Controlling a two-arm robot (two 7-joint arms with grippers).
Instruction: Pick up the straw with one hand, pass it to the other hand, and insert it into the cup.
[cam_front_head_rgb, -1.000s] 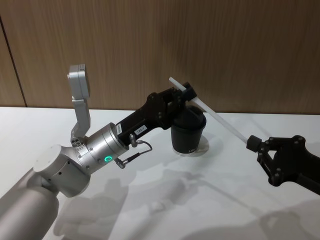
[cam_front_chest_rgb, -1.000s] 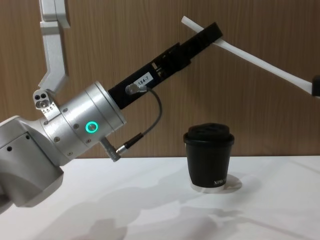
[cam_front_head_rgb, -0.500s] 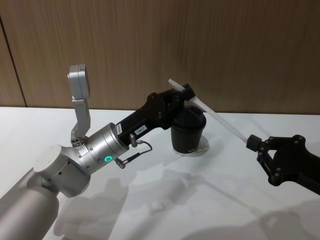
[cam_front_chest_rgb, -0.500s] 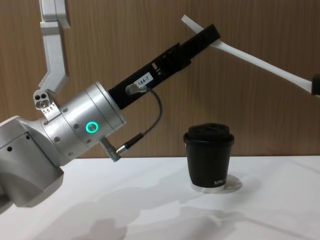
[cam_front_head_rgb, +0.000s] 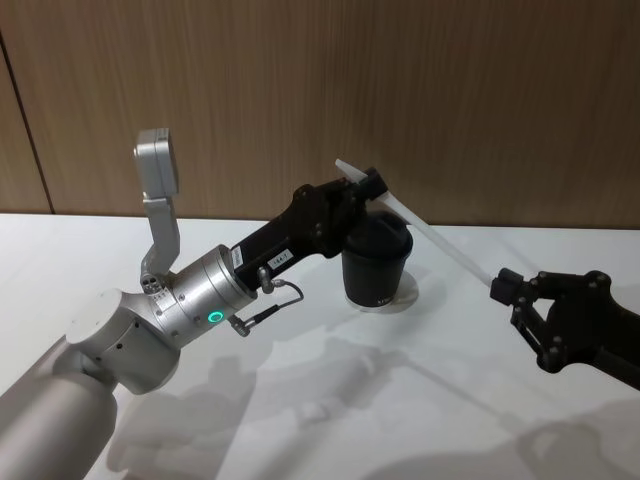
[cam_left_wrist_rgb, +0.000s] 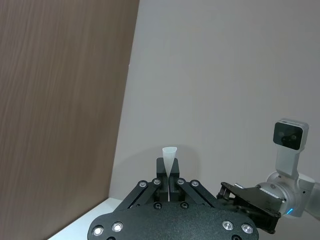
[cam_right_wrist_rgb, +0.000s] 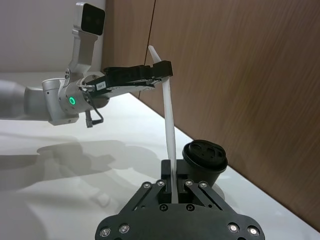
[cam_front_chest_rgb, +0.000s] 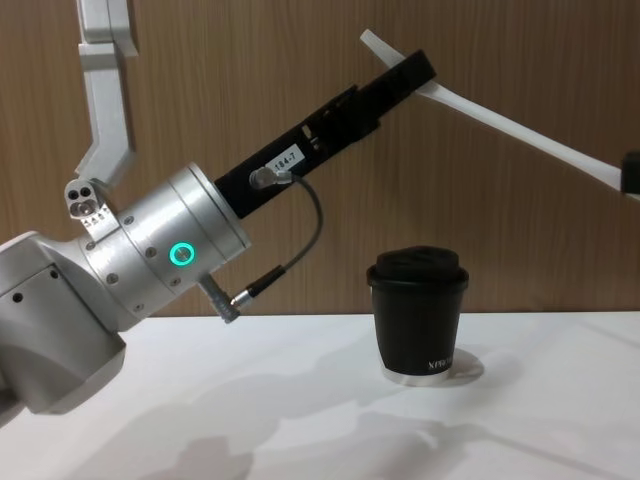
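Spanning the gap between both arms, the long, thin white straw (cam_front_head_rgb: 445, 243) sloped in mid-air above the small black paper cup (cam_front_head_rgb: 375, 265) with its domed lid, clear of it. Left gripper (cam_front_head_rgb: 372, 185), long and black on a silver wrist, reached up over the cup; its fingers were closed on the straw just below the upper end. Right gripper (cam_front_head_rgb: 503, 285), black and blocky, hung low on the right over the white desk (cam_front_head_rgb: 450, 400); its fingers pinched the straw's lower end. Cup upright on desk near the wood-panelled wall
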